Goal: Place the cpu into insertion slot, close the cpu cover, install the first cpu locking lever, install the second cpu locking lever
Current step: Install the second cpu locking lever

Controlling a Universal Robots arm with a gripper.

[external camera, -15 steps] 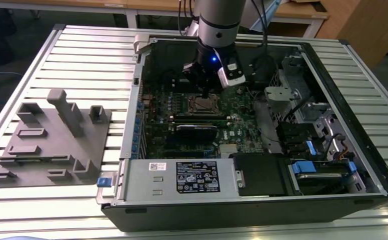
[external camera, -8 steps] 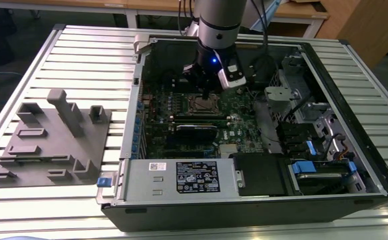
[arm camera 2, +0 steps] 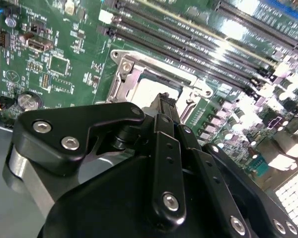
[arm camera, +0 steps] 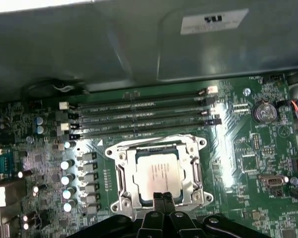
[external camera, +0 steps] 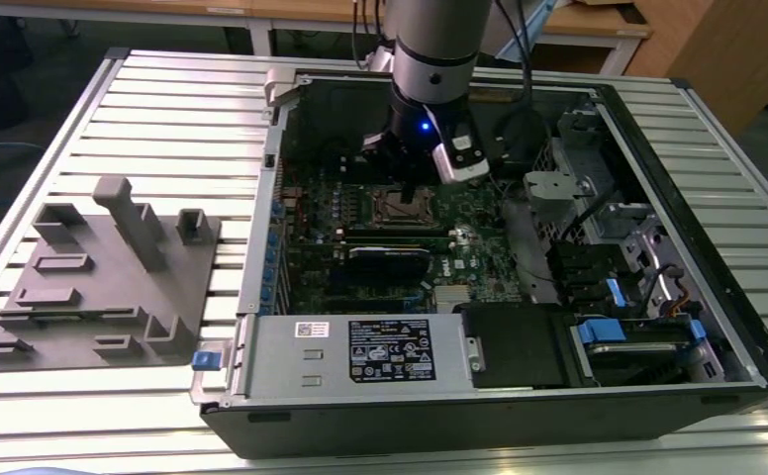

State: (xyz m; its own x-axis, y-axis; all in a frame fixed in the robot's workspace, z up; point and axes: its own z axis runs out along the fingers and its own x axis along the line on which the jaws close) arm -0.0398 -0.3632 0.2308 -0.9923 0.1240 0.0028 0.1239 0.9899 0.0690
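Note:
The cpu (arm camera: 159, 174), a dull silver square chip, lies in the insertion slot (arm camera: 158, 146) on the green motherboard. The cpu cover (arm camera: 123, 173), a thin metal frame, lies down around the chip. My gripper (arm camera: 162, 197) is shut with nothing between its black fingertips, which hang just above the near edge of the cover. In the second wrist view my gripper (arm camera 2: 165, 100) points at the pale cpu (arm camera 2: 148, 91) and its cover (arm camera 2: 120, 79). In the exterior view my gripper (external camera: 411, 186) hovers over the insertion slot (external camera: 398, 207) inside the open computer case. I can make out the locking levers.
Long black memory slots (arm camera: 139, 116) run just beyond the socket, and a row of capacitors (arm camera: 68, 178) stands beside it. A grey power-supply box (external camera: 357, 351) sits at the case front. Cables and drive bays (external camera: 609, 247) fill the exterior view's right. A grey fixture (external camera: 107, 282) lies on the table.

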